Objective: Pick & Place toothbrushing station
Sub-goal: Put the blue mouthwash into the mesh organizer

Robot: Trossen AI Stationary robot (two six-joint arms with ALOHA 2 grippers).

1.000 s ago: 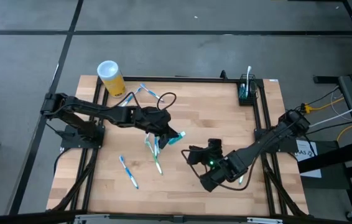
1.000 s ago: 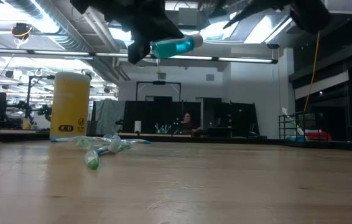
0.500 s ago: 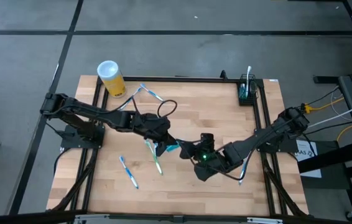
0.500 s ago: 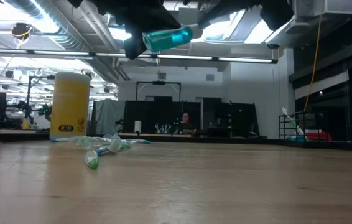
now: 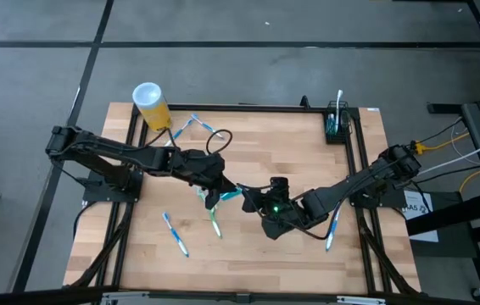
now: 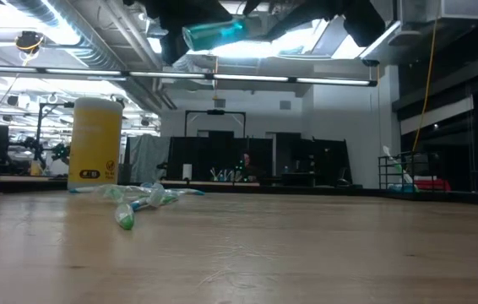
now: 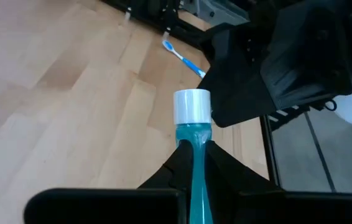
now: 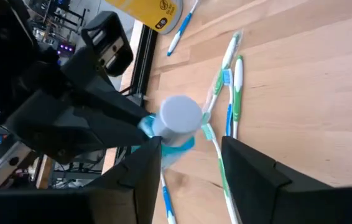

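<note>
A: The right gripper has swung in from the table's near side to meet the left gripper mid-table, its fingers now spread either side of the cap end.

B: A handover, I'd judge. The left is clamped on the teal tube, raised higher than before.

A: And the toothbrushing station?

B: Well beyond the right gripper, at the far corner (already holding a brush).
</note>
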